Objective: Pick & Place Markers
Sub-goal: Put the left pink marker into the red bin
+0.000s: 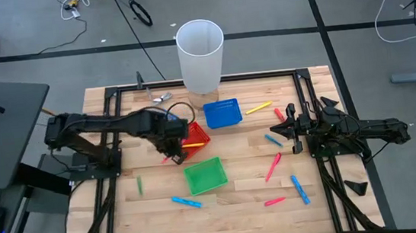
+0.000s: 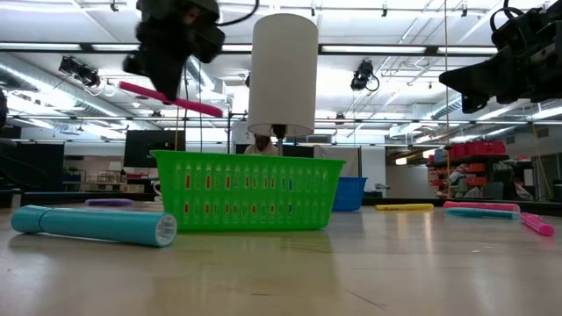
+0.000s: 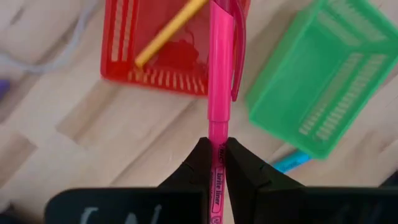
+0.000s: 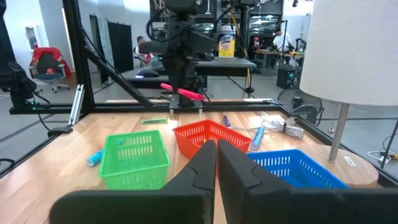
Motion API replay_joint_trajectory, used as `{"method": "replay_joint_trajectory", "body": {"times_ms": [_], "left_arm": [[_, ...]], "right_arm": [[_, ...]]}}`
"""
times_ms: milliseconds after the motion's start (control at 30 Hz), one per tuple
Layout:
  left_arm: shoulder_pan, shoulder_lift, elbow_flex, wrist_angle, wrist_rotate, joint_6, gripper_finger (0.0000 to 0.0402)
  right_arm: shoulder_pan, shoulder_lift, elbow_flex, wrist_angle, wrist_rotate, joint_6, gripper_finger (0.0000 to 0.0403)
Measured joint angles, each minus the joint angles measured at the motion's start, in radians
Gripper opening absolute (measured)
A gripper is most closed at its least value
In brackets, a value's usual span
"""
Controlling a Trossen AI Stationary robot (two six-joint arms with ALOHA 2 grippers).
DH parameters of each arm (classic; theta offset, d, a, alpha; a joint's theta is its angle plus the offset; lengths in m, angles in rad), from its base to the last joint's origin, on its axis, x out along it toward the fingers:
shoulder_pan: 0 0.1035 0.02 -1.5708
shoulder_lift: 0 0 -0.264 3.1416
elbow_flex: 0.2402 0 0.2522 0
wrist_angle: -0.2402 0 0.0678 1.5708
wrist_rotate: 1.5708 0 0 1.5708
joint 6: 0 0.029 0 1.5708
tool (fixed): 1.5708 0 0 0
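Wooden slatted counter, contents listed left to right.

1. Short green plastic marker, lying flat near the counter's left edge, long axis running front to back, well apart from both end effectors.

2. Left end effector, raised above the counter just beside the red mesh basket. Fingers clamped around the middle of a pink plastic marker. The pink plastic marker lies crosswise between the fingertips, its long axis across the fingers, one end over the red mesh basket's rim. In the low view it hangs clear of the counter, tilted slightly. A yellow plastic marker lies slanted inside the red mesh basket.

3. Green mesh basket, just in front of the red one. Light blue plastic marker on the counter at its front left, long axis nearly left to right.

4. Blue mesh basket, behind, beside the white cylindrical lampshade.

5. Loose markers on the right half: a yellow one behind, a short pink one, a pink one slanted at mid-counter, a pink one and a light blue one toward the front.

6. Right end effector, raised at the counter's right side, pointing toward the baskets; fingers together, nothing between them, touching nothing.
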Motion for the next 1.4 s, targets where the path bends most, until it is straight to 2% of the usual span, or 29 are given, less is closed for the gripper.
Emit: {"method": "replay_joint_trajectory", "body": {"times_ms": [300, 567, 733, 1033, 1400], "left_arm": [[0.085, 0.118, 0.118, -0.005, -0.001, 0.109, 0.0027], [0.132, 0.159, 0.173, -0.001, -0.002, 0.154, 0.0027], [0.137, 0.161, 0.162, 0.009, -0.043, 0.186, 0.0027], [0.122, 0.161, 0.04, 0.084, -0.132, 0.189, 0.0027], [0.116, 0.24, 0.013, 0.2, -0.156, 0.249, 0.0027]], "right_arm": [[0.0, 0.0, 0.0, 0.0, 0.0, 0.0, 0.002], [0.0, 0.0, 0.0, 0.0, 0.0, 0.0, 0.002], [0.0, 0.0, 0.0, 0.0, 0.0, 0.0, 0.002], [0.0, 0.0, 0.0, 0.0, 0.0, 0.0, 0.002], [0.0, 0.0, 0.0, 0.0, 0.0, 0.0, 0.002]]}}
